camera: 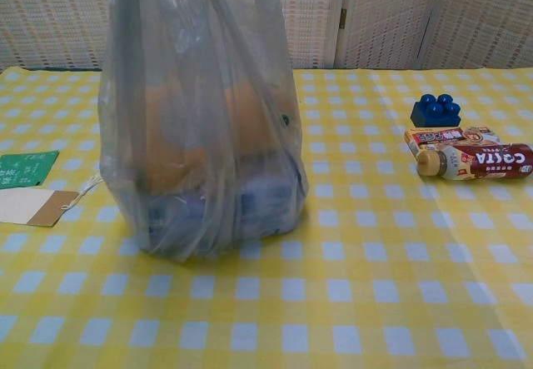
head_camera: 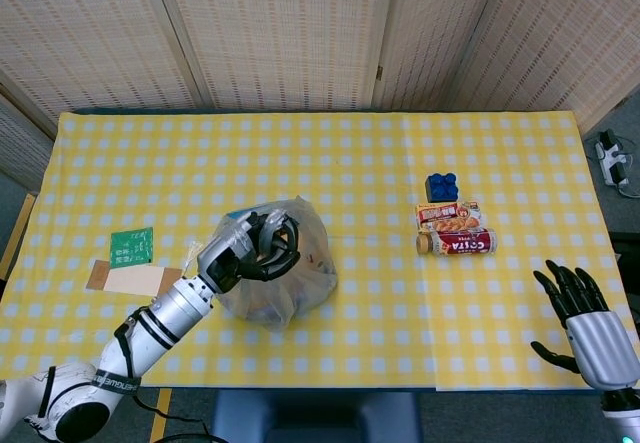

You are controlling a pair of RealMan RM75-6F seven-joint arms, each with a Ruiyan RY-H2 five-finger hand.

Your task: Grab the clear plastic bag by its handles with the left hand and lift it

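Note:
The clear plastic bag stands on the yellow checked table, left of centre, with orange and dark items inside. In the chest view the bag is drawn up tall and its top runs out of frame, while its base rests on the cloth. My left hand is curled around the gathered handles at the bag's top. My right hand hovers with fingers spread at the table's front right corner, holding nothing.
A blue block, a snack packet and a Costa bottle lie right of centre. A green card and a brown paper tag lie at the left.

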